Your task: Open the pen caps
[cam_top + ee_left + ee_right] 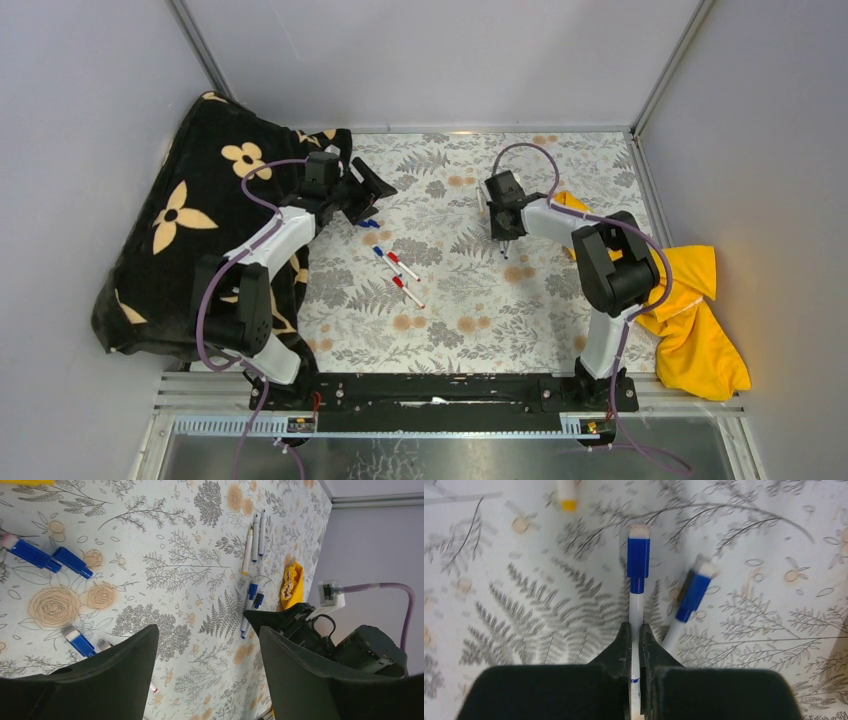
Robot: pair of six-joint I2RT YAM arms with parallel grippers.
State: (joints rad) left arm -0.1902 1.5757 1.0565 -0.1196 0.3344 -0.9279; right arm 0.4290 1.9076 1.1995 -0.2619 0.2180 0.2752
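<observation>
Grasp step on one pen. Right tool (634,632) is pinched narrow on the white barrel of a pen (636,605). Its blue cap (638,557) is on and points away from the wrist, over the floral surface (499,605). Left tool (208,630) stands wide, holds nothing, and hovers over the surface well apart from the right one.

Next move, my read: bring the left tool across, close it on the blue cap, and pull straight along the barrel. The cap is small, so the line-up has to be clean.

Second pen (693,596) lies just beside the held one, also blue-capped; it is blurred, so contact is unclear. Yellow-ended pen (567,495) is cut off by the top edge. Left wrist view shows short blue pieces (72,562) on the surface: loose caps or capped ends, can't tell. Top view has a few pens (405,268) between the arms, too small to check. Can't tell if the held pen is lifted or resting.
</observation>
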